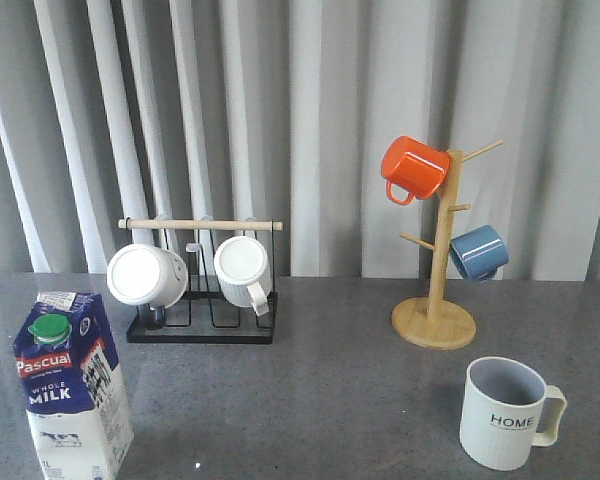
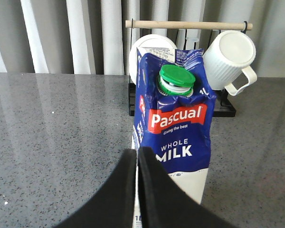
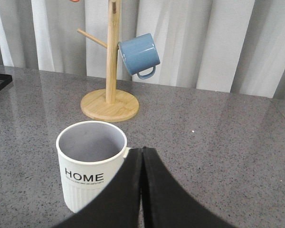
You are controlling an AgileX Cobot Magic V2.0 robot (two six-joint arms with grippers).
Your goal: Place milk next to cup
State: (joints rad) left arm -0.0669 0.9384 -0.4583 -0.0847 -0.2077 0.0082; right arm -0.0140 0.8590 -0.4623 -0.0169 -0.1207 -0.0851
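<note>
milk (image 1: 70, 385): stood upright, far left of cup (image 1: 504, 413)
left gripper (image 2: 137, 164): fingers pressed together
right gripper (image 3: 142, 164): fingers pressed together

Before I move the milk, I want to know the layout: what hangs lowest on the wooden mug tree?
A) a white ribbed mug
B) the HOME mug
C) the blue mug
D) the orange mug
C: the blue mug hangs on a lower peg of the wooden mug tree, below the orange mug.
</note>
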